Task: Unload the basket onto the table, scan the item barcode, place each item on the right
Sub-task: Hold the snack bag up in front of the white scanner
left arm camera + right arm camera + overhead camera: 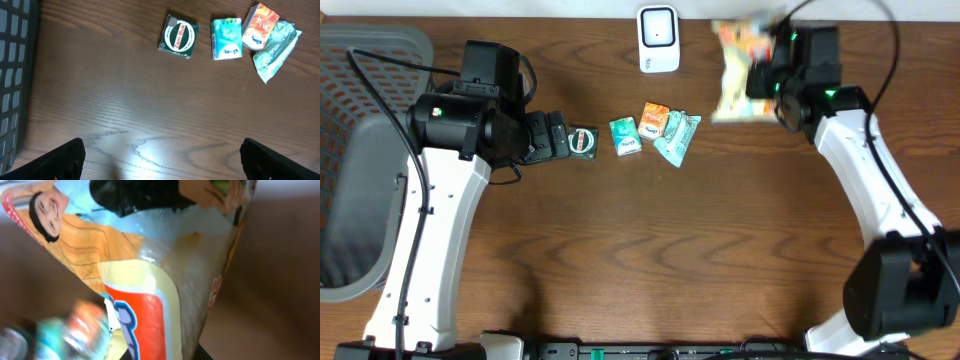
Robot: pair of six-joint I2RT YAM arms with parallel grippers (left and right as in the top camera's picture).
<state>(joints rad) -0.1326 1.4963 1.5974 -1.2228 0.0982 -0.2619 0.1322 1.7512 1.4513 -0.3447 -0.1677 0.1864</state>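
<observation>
Dark wood-grain table beneath both arms. At far right, blurred from overhead, a glossy snack bag: pale blue and tan print with a smiling face, orange-and-white panel lower down. Pinched by the right gripper, jaws pressed together on it, just right of the white scanner. Left gripper spread wide over bare wood, near a Zam-Buk tin, green pack, orange pack and teal packet. Grey basket at the left edge.

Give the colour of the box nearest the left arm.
Dark green box with a white oval; left wrist view.
</observation>
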